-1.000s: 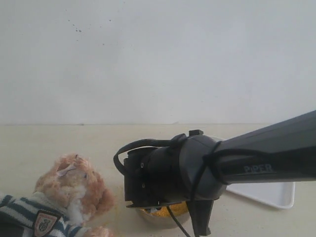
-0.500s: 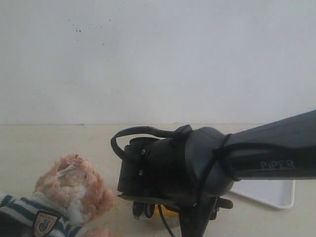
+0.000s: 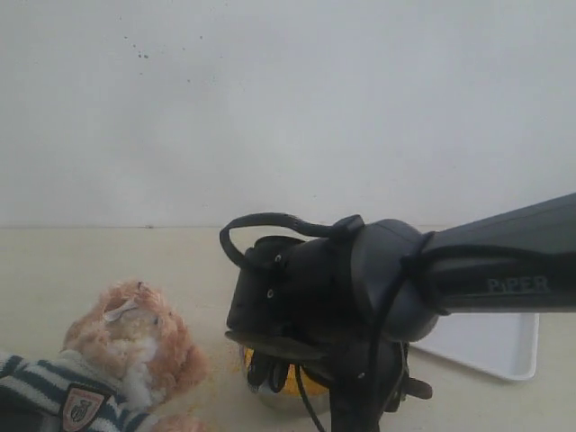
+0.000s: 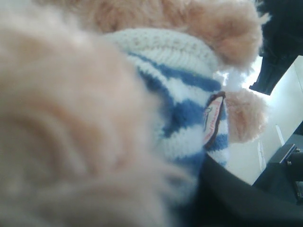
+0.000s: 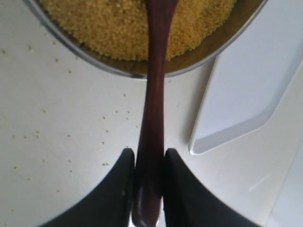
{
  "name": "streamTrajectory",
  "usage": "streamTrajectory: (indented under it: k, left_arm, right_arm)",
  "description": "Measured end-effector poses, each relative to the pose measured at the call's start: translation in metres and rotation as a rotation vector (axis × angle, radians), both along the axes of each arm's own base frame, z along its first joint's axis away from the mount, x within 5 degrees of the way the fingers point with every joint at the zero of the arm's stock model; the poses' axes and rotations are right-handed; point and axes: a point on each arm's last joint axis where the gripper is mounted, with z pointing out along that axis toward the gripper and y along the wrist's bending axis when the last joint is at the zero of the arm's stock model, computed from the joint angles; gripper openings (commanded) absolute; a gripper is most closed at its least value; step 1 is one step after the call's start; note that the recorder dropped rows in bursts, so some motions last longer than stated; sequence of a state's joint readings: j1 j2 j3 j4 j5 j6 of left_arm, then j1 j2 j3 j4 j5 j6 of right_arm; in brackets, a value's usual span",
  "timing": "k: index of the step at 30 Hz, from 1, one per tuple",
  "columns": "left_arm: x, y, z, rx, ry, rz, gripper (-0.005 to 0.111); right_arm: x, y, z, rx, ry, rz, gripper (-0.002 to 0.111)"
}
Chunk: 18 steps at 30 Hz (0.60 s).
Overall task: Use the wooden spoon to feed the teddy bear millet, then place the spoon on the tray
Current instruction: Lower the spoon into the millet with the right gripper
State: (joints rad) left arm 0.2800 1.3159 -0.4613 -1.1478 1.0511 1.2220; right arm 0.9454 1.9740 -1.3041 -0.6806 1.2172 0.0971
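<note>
The teddy bear [image 3: 135, 346] lies at the lower left of the exterior view, and its striped shirt [image 4: 182, 101] and badge [image 4: 213, 118] fill the left wrist view up close. My left gripper's jaws are blurred behind the fur. My right gripper [image 5: 149, 163] is shut on the handle of the wooden spoon [image 5: 155, 109]. The spoon's bowl end reaches into the millet [image 5: 113, 28] in the metal bowl [image 5: 94, 64]. In the exterior view the right arm [image 3: 360, 297] hangs over the metal bowl [image 3: 292, 396] and hides most of it. The white tray [image 3: 490, 346] lies right of the bowl.
Loose yellow grains [image 5: 71, 137] are scattered on the pale tabletop beside the bowl. A corner of the tray [image 5: 246, 94] sits close to the bowl's rim. A plain white wall stands behind the table.
My right wrist has turned and shifted slightly right and up above the bowl. The teddy bear has stayed where it was.
</note>
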Motion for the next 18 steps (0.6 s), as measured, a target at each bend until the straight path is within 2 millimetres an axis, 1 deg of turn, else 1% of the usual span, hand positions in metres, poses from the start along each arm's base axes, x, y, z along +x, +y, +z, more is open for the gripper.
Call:
streamTrajectory:
  k: [3,10,15,18]
  left_arm:
    - [0.000,0.000,0.000,0.000,0.000,0.000,0.004]
    - [0.000,0.000,0.000,0.000,0.000,0.000,0.004]
    - [0.000,0.000,0.000,0.000,0.000,0.000,0.004]
    - [0.000,0.000,0.000,0.000,0.000,0.000,0.004]
  right_arm:
    - [0.001,-0.003,0.002,0.020,0.006,-0.024,0.000]
    - [-0.003,-0.006,0.017,0.093,0.019,-0.066,0.000]
    - [0.000,-0.012,0.017,0.125,0.053,-0.124,0.000]
    - [-0.001,-0.016,0.023,0.167,0.071,-0.162,0.000]
